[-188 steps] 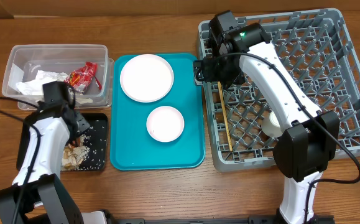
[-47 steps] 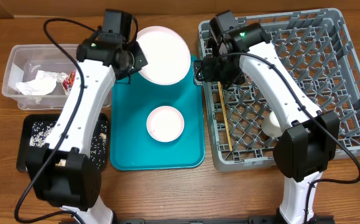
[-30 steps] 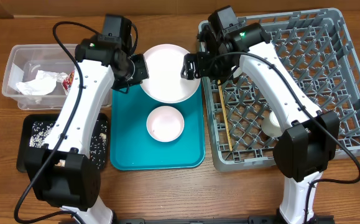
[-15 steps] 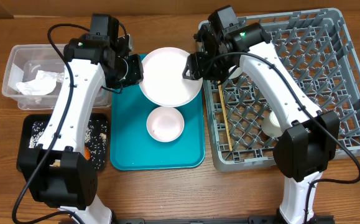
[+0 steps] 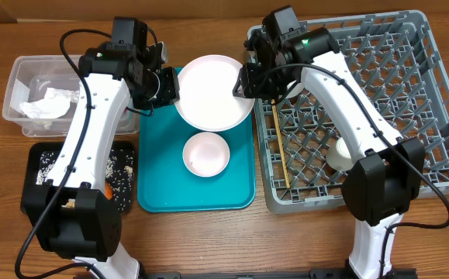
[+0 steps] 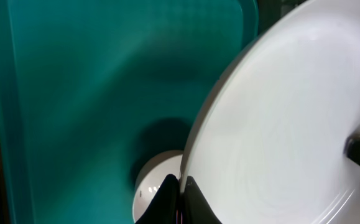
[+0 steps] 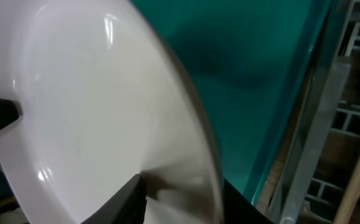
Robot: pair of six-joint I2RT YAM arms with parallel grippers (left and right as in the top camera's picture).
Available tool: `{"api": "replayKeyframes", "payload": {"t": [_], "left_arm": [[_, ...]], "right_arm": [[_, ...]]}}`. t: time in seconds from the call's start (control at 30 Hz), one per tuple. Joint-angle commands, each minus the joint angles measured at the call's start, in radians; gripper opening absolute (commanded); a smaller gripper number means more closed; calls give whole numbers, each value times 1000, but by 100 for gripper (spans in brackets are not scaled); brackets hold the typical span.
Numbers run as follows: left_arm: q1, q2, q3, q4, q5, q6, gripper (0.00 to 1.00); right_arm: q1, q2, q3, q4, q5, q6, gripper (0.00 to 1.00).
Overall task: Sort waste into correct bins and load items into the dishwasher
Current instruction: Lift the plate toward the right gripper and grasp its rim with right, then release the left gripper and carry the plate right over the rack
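Here, a wooden tabletop [image 5: 208, 240] carries everything, and the biggest thing on it is the grey dish rack [image 5: 410, 85] on the right, its pegs upright. Just beside the rack's left wall lies the teal tray [image 5: 158, 178]. Left of that tray, the clear plastic tub [image 5: 30, 74] sits at the far side and the black tray [image 5: 32, 186] at the near side, partly hidden under the left arm. The round white plate [image 5: 212, 93] is raised and tilted above the far end of the teal tray, between the two arms. The left tool [image 6: 180, 193] is pressed together on the plate's left rim, pinching it. The right tool [image 7: 180, 193] straddles the opposite rim, next to the rack's corner, and whether it presses on the rim I cannot tell. A white bowl [image 5: 205, 153] rests upright on the teal tray, just nearer than the plate. A second white dish [image 5: 339, 153], half hidden by the right arm, sits inside the rack. The crumpled napkin [image 5: 50, 105] lies in the tub. A wooden chopstick [image 5: 280, 147] lies along the rack's left side. Rice scraps [image 5: 50, 159] and a carrot piece [image 5: 109, 188] lie in the black tray.
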Motion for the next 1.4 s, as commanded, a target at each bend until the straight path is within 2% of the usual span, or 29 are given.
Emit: {"api": "replayKeyframes", "payload": {"t": [0.0, 0.03, 0.13, 0.23, 0.37, 0.53, 0.73, 0.97, 1.1, 1.2, 1.27, 1.37], "left_arm": [[-3, -17, 15, 5, 51, 20, 4], [-3, -17, 15, 3, 48, 20, 4], [-3, -17, 15, -3, 38, 23, 6], [-4, -17, 15, -6, 23, 23, 14], [-4, -17, 15, -3, 25, 23, 21], [-4, -17, 15, -1, 26, 23, 50], [-1, -17, 23, 6, 26, 23, 73], [14, -17, 39, 5, 26, 23, 88], [16, -17, 39, -4, 26, 24, 90], [16, -17, 39, -5, 26, 24, 91], [16, -17, 39, -7, 26, 23, 91], [16, -17, 39, -10, 26, 23, 91]], "right_arm": [[3, -26, 21, 9, -10, -4, 21], [3, -26, 21, 10, -10, -4, 17], [-3, -26, 21, 13, -10, -4, 12], [-18, -26, 21, 16, -10, -4, 4], [-26, -26, 21, 21, -10, -4, 4], [-28, -26, 21, 28, -9, -24, 4], [-43, -33, 22, 47, 80, -26, 4], [-104, -92, 42, 66, 308, -21, 4], [-143, -162, 94, 47, 433, -14, 4], [-154, -229, 113, 26, 635, -15, 4], [-152, -281, 113, -3, 876, -15, 4], [-146, -309, 113, -64, 1138, -15, 4]]}}
